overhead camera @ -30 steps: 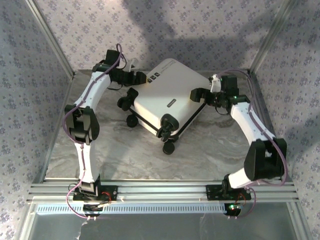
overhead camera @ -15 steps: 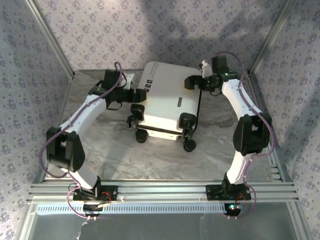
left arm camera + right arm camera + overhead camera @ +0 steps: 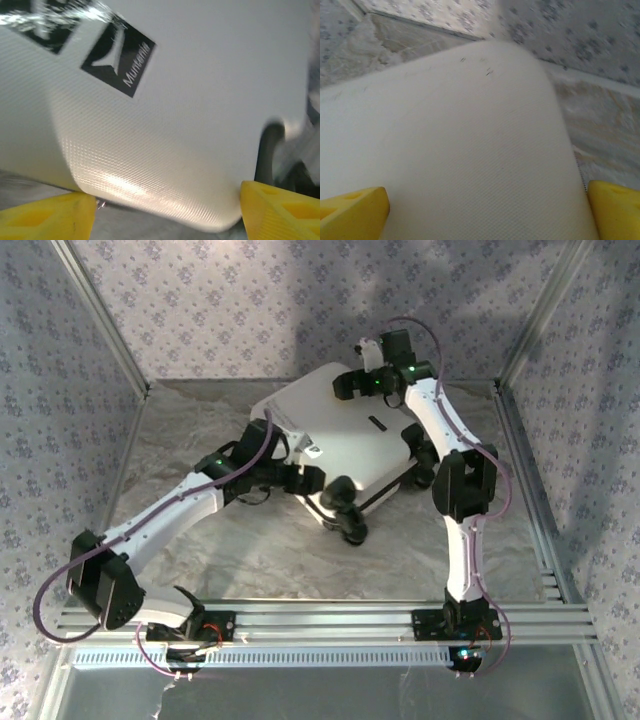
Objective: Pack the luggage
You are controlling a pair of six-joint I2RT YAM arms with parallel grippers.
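Luggage: shut, flat, between my grippers. Left gripper: spread, at near corner. Right gripper: spread, over far edge.

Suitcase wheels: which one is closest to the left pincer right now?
The wheel directly beside the left pincer, at the suitcase's near end. Its neighbour sits nearer the arm bases; two others lie by the right arm.

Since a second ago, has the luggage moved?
Yes. The luggage has turned counterclockwise: its wheeled end now faces the right end of the near rail, not the left.
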